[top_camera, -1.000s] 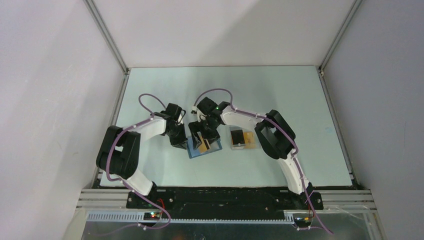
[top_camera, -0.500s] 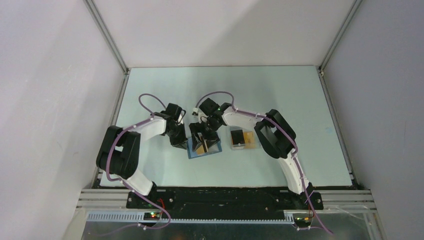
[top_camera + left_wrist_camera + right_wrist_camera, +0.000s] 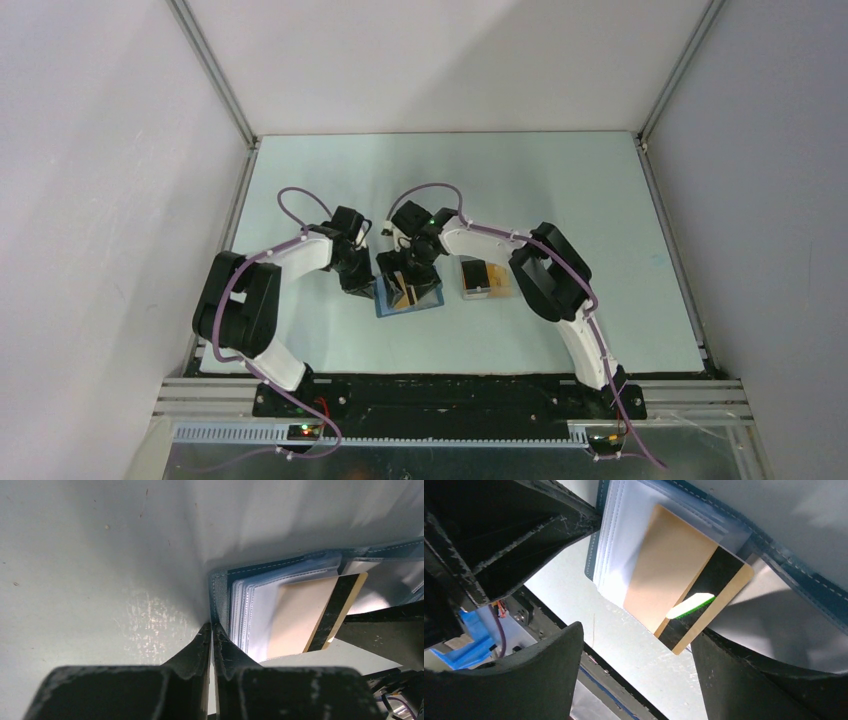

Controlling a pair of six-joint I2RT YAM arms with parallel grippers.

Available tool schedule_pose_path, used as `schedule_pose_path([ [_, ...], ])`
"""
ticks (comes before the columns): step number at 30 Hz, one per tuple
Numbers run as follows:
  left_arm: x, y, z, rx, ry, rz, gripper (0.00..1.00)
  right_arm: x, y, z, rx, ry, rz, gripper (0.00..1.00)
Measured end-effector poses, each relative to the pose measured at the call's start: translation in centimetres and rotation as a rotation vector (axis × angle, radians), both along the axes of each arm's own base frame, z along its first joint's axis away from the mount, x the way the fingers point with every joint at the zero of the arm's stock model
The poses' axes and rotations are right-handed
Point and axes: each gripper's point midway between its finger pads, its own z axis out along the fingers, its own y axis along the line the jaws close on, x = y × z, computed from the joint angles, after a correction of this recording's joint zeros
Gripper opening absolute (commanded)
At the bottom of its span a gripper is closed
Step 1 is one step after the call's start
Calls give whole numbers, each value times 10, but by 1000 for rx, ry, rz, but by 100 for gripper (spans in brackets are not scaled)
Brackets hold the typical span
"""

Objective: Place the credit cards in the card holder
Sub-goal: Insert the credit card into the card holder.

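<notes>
One holder [image 3: 218,587] and one tray [image 3: 503,291] are seen; one card [image 3: 674,565] is counted in the holder, others in the tray cannot be counted.

**Colours at the card holder**

We log the card holder [image 3: 220,587] as dusty blue, with a line of pale stitching along its edge. Its inner sleeves [image 3: 252,612] run clear to milky white, with fine dotted seams. The credit card [image 3: 669,575] is tan-orange with one black stripe, and a green-white glint lies across that stripe. The left gripper [image 3: 212,635] and the right gripper [image 3: 638,634] are matte black, scuffed grey along the edges.

From above we note a pale mint table [image 3: 560,180], white arms [image 3: 300,255] with black joints, and purple cables [image 3: 281,200]. Further cards [image 3: 478,275] show black and orange. The walls [image 3: 100,200] are pale grey with a faint lilac cast.
</notes>
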Motion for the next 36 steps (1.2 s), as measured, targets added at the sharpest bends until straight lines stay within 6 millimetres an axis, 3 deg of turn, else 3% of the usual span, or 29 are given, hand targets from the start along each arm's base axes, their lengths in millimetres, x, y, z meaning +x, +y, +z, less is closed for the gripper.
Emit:
schedule_pose_path([
  [11,0,0,0,-1,2,0,8,4,-16,-5,-125,-75,-1,76],
  [23,0,-1,0,-3,4,-1,7,9,-11,-4,-85,-28,-36,72],
  [30,0,-1,0,-3,8,-1,7,13,6,-5,3,5,-44,53],
  [36,0,-1,0,-1,12,-2,6,13,6,-9,4,44,-47,38],
])
